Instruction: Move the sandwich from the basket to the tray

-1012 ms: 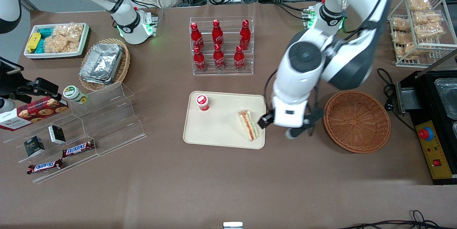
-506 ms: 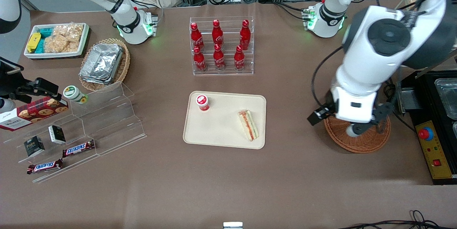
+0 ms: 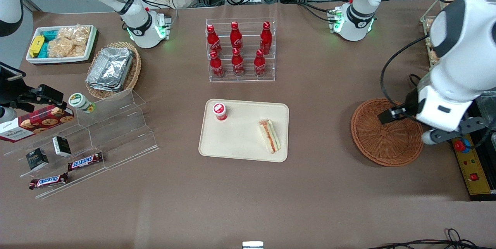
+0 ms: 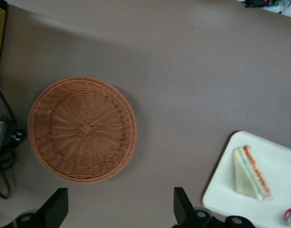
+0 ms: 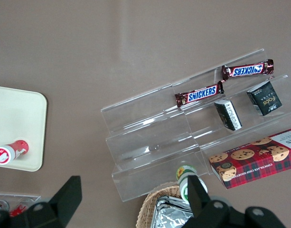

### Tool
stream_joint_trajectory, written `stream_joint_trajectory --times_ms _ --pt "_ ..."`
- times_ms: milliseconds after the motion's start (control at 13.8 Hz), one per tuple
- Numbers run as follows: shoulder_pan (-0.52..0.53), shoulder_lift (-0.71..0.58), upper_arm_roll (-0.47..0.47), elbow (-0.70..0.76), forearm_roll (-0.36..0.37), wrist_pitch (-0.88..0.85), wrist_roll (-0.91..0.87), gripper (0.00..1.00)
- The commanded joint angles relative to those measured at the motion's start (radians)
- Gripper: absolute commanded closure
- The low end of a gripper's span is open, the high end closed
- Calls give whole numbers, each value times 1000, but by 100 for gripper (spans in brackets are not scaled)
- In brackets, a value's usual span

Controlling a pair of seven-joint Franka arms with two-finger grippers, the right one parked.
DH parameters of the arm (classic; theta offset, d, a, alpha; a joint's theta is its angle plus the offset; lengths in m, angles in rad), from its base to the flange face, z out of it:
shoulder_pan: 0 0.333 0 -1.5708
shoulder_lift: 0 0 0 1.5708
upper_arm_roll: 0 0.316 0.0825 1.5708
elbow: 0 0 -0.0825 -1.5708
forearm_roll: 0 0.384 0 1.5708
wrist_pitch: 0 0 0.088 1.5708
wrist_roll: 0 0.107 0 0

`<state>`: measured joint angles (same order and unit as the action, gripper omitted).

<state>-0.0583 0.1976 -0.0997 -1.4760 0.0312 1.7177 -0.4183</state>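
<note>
The sandwich [image 3: 269, 135], a pale wedge with red and green filling, lies on the cream tray [image 3: 240, 144] near the tray's edge toward the working arm. It also shows in the left wrist view as the sandwich [image 4: 251, 173] on the tray [image 4: 283, 156]. The round reddish-brown basket [image 3: 381, 132] is empty, as is plain on the basket [image 4: 82, 129]. My gripper [image 3: 441, 125] hangs above the basket's rim toward the working arm's end. Its fingers [image 4: 180, 205] stand wide apart, so the gripper [image 4: 119, 209] is open and holds nothing.
A red-capped cup [image 3: 219, 111] stands on the tray. A rack of red cola bottles [image 3: 239, 49] is farther from the camera than the tray. A black control box with a red button [image 3: 471, 159] lies beside the basket. An acrylic stepped shelf [image 3: 112, 132] is toward the parked arm's end.
My gripper moved from beside the tray, over the basket, to the basket's rim toward the working arm's end. The sandwich stayed on the tray.
</note>
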Motion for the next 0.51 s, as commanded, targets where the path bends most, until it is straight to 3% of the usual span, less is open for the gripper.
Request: stream_joint_trajectory --times_ms 0,217,434 --pt "-54 -105 119 -105 -45 -9 154 0" --pt "-90 -158 199 -161 -45 -7 243 0" --pt "-104 -147 207 -136 -39 -59 242 0"
